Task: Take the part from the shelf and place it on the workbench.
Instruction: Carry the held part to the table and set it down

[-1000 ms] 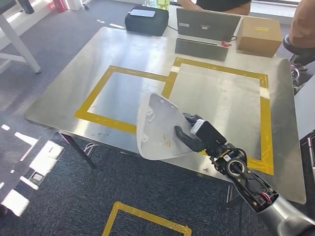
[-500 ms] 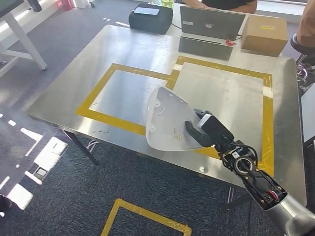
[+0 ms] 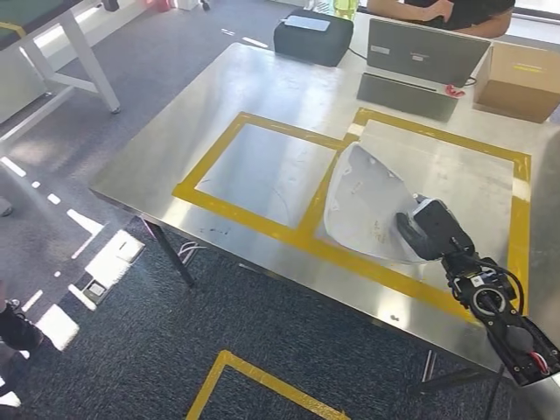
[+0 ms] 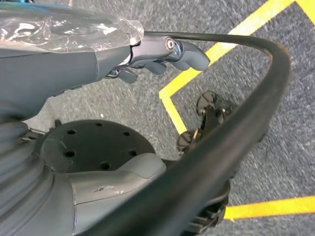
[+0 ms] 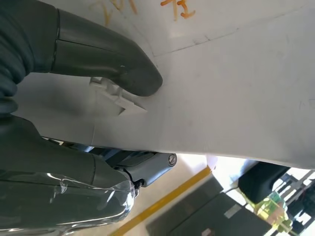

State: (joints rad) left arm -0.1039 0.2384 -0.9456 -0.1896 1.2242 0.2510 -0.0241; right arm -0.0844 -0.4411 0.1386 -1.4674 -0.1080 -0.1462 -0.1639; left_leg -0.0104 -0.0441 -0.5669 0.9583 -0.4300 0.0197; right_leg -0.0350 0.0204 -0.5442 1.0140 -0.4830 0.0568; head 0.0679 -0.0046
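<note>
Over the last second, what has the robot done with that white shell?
The right hand, gripping the white part, has carried it from over the workbench's near edge to above the right-hand taped rectangle. The camera turned too, so the whole scene shifted. The grip is unchanged; the laptop and cardboard box stayed put.

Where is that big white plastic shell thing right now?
In the head view, the white curved plastic shell part is on the right, held by the right robot hand over the steel workbench, above the yellow tape line between the two marked rectangles.

steel workbench [image 3: 198, 131], yellow tape [image 3: 264, 226], laptop [image 3: 423, 61]
</note>
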